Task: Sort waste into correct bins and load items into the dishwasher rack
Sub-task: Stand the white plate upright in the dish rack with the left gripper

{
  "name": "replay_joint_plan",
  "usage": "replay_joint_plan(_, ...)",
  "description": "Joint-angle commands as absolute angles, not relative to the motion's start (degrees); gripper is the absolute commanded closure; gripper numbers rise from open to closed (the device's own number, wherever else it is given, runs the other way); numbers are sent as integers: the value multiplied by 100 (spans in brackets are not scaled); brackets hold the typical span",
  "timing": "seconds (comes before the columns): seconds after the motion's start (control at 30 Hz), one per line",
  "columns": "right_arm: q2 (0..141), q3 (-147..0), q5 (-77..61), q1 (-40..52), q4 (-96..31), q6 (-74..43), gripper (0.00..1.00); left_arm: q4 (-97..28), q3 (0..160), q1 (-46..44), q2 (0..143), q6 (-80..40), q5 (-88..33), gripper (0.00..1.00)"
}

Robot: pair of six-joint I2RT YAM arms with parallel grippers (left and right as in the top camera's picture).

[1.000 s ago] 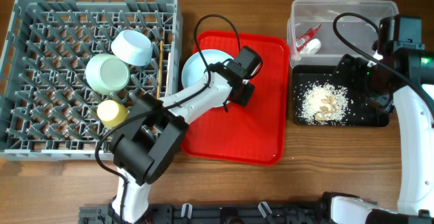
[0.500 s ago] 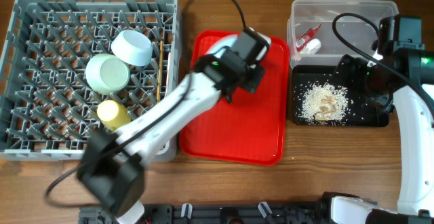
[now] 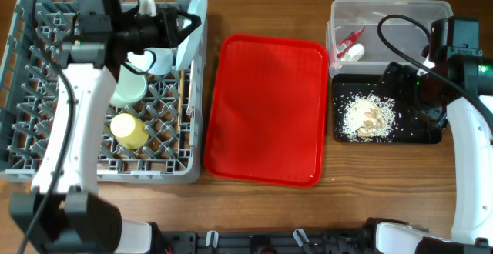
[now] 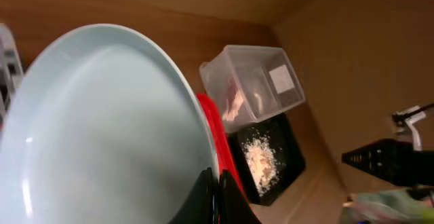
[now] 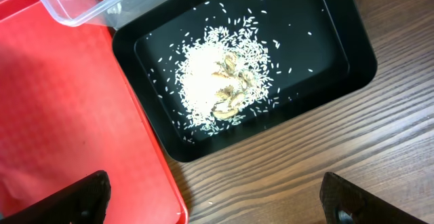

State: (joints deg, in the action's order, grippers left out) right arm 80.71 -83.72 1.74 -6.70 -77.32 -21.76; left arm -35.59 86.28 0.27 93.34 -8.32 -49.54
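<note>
Left wrist: left gripper (image 4: 215, 191) pinching plate (image 4: 102, 129) rim; overhead: plate over rack (image 3: 100, 174).

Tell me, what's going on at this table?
The left tool grips a round pale blue plate by its rim, on edge above the grey dishwasher rack, which already holds a green bowl, a blue bowl, a yellow cup and a chopstick. The red tray is bare. The right tool hangs open by the black tray of rice crumbs.

Glossy plate (image 4: 102, 129), plastic, wood
I am gripping its smooth, shiny rim; the red tray (image 3: 266, 108) is looking like finely textured matt plastic, the black tray (image 5: 325, 54) glossier, the table (image 5: 305, 176) showing grained wood.
</note>
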Motion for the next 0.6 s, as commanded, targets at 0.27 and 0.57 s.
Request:
replay_joint_plan(0.27, 8009, -8399, -661, -683, -7524, -1413, 0, -3741, 8707, 1153, 10090, -1087, -5041, 0)
replay_joint_plan(0.57, 8217, -8392, -926, 624, -5867, -1066, 0, -6646, 8705, 943, 9231, -1413, -591, 0)
